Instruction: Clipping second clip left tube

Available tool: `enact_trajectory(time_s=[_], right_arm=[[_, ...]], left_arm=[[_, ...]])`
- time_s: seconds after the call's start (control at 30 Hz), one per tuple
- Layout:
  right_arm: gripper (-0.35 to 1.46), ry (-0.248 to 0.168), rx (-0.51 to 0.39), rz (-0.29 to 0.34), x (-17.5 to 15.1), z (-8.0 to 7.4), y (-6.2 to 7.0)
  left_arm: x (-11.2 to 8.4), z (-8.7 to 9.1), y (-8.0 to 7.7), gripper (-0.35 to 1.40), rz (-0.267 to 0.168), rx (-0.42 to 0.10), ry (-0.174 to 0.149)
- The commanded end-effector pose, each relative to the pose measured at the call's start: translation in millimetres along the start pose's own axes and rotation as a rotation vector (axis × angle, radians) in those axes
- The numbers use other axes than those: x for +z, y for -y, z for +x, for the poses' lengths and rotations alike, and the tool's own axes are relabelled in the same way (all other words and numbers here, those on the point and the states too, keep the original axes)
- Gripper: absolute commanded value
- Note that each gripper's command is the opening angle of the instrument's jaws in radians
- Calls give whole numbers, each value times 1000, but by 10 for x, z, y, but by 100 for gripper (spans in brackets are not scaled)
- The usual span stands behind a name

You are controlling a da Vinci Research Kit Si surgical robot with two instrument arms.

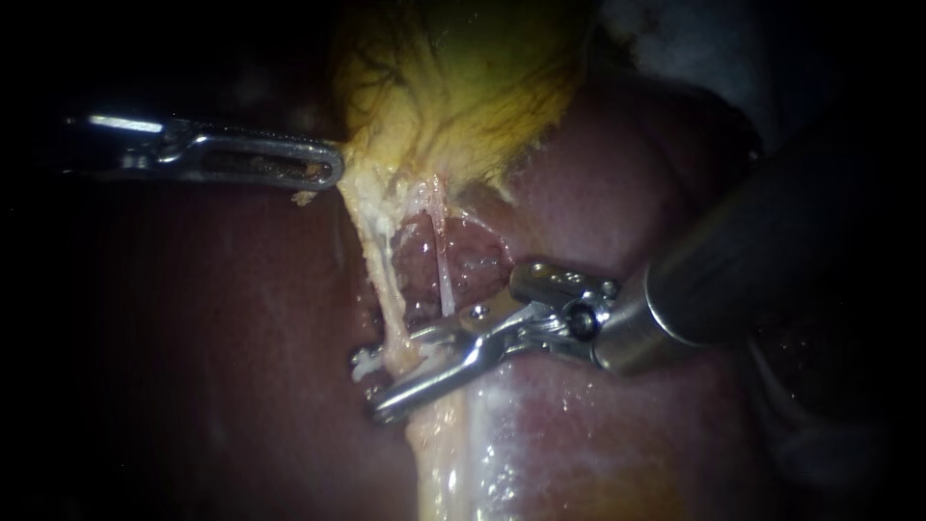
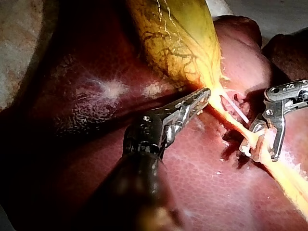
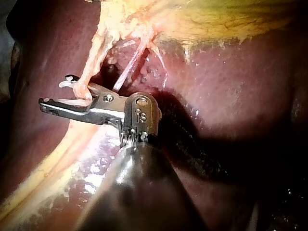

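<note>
The right instrument point(image 1: 368, 389) holds its jaws open around the left tube point(image 1: 381, 289), just under the gallbladder point(image 1: 453, 87) that the left instrument point(image 1: 333, 166) grips with closed jaws; the next move, I think, is a square squeeze.

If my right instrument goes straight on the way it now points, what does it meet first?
The left tube, already between the right instrument's open jaws, would reach their throat first. Beyond the tips lies liver, likely close; depth is unclear.
</note>
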Motion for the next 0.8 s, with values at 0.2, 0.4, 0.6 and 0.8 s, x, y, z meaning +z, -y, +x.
enact_trajectory(time_s=[0.2, 0.4, 0.6, 0.8], right_arm=[[23, 8, 0, 2, -5, 0, -2], [-27, 9, 0, -21, -7, 0, -2], [-35, 5, -1, -25, -6, 1, -6], [-35, 12, -2, -19, -7, 0, -7]], left_arm=[[0, 0, 0, -35, 0, 0, 0], [0, 0, 0, -35, 0, 0, 0], [0, -1, 0, -35, -3, -1, 1], [0, -1, 0, -35, -2, -1, 1]])
